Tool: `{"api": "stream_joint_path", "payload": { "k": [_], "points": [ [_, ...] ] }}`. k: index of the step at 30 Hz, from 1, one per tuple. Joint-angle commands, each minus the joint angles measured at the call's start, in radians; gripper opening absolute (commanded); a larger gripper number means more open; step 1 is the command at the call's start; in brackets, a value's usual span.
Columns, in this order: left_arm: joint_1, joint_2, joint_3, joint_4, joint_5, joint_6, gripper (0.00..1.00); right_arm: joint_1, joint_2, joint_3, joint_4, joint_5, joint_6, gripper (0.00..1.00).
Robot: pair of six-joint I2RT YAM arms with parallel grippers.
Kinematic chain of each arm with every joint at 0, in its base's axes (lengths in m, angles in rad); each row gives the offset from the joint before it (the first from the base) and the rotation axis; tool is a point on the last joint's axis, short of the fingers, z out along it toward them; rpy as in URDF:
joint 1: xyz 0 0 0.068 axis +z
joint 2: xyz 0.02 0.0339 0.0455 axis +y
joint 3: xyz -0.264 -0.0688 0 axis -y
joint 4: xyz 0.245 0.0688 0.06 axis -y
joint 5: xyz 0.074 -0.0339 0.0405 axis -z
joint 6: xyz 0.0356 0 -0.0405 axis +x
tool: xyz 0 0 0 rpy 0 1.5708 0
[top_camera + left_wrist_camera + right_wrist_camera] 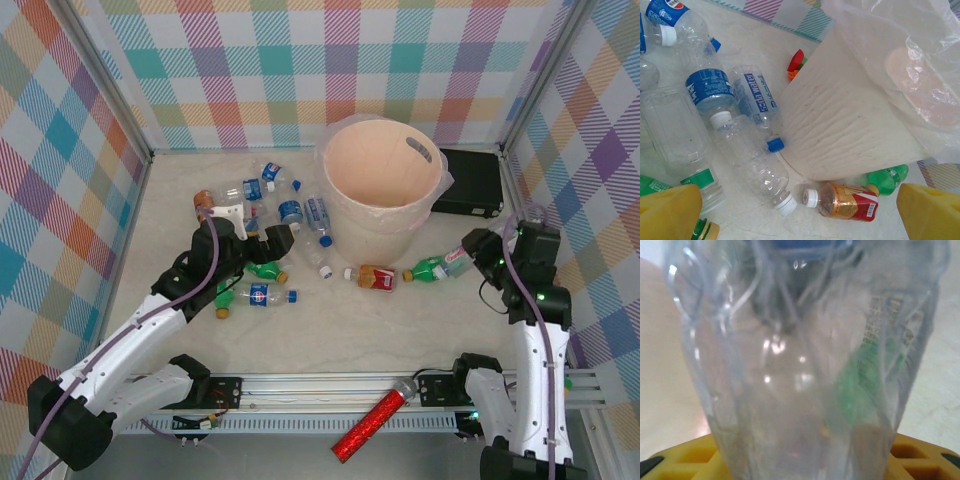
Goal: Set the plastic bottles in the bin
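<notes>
Top external: plastic bottles (290, 212) litter the desk (350, 330) beside the bin (388, 228).
Left wrist: left fingers (670, 212) spread wide with nothing between them. Crushed bottles lie just ahead, the bin wall ahead-right.
Right wrist: right fingers (675, 460) clamp a clear bottle (800, 365) by its body. It is probably light, slick and yielding, and is best held mid-body, gently.

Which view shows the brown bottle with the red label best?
Left wrist: the brown bottle lies close up by the bin, its white cap and red label sharp. Top external shows it small, lying on the table in front of the bin.
</notes>
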State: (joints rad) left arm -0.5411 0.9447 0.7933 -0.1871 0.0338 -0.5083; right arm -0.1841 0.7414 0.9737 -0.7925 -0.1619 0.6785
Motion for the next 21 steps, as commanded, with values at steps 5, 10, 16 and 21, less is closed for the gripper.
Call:
{"api": "stream_joint_path", "payload": {
  "k": [5,10,16,21],
  "points": [
    [-0.008,-0.036,0.069,-0.064,-0.046,0.029,1.0,0.004,0.123,0.246,0.083,-0.177,-0.022,0.53],
    [-0.008,-0.077,0.059,-0.072,-0.056,0.029,1.0,0.134,0.245,0.427,0.145,-0.092,-0.054,0.52],
    [-0.008,-0.119,0.069,-0.145,-0.084,0.034,1.0,0.459,0.452,0.624,0.191,0.217,-0.266,0.53],
    [-0.008,-0.179,0.075,-0.202,-0.126,0.054,0.99,0.623,0.605,0.711,0.273,0.393,-0.467,0.53]
  ]
}}
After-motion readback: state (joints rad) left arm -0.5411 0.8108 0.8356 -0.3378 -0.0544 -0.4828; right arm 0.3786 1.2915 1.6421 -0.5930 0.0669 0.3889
